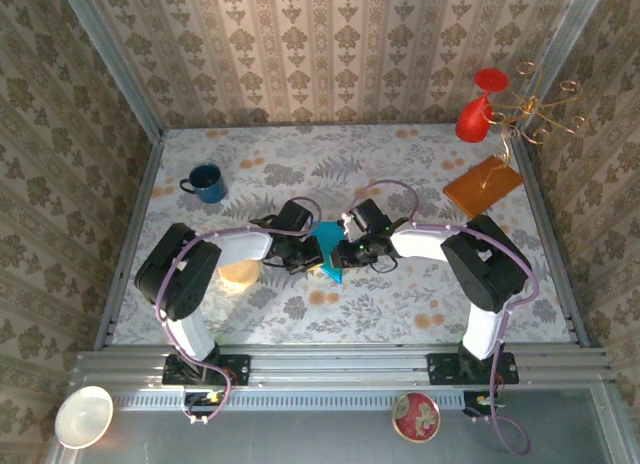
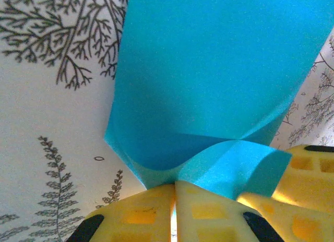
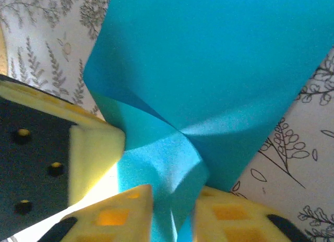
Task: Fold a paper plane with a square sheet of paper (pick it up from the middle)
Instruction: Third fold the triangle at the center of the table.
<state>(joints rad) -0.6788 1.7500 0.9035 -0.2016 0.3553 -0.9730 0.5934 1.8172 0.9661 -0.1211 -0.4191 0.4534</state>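
The square sheet of paper (image 1: 326,252), teal-blue, lies on the flowered table between both grippers at the middle. It is bent and creased, and it has no paper plane shape. In the left wrist view the sheet (image 2: 209,70) curls upward from my left gripper (image 2: 175,183), whose yellow fingers press together on its lower edge. In the right wrist view a folded strip of the sheet (image 3: 209,59) runs down through my right gripper (image 3: 172,192), whose fingers stand apart on either side of it. From above, the left gripper (image 1: 312,252) and right gripper (image 1: 342,254) nearly touch.
A blue mug (image 1: 206,182) stands at the back left. An orange-brown sheet (image 1: 483,186), a red vase (image 1: 478,109) and a gold wire stand (image 1: 535,109) are at the back right. A tan disc (image 1: 240,274) lies under the left arm. Two bowls (image 1: 83,416) (image 1: 415,416) sit below the rail.
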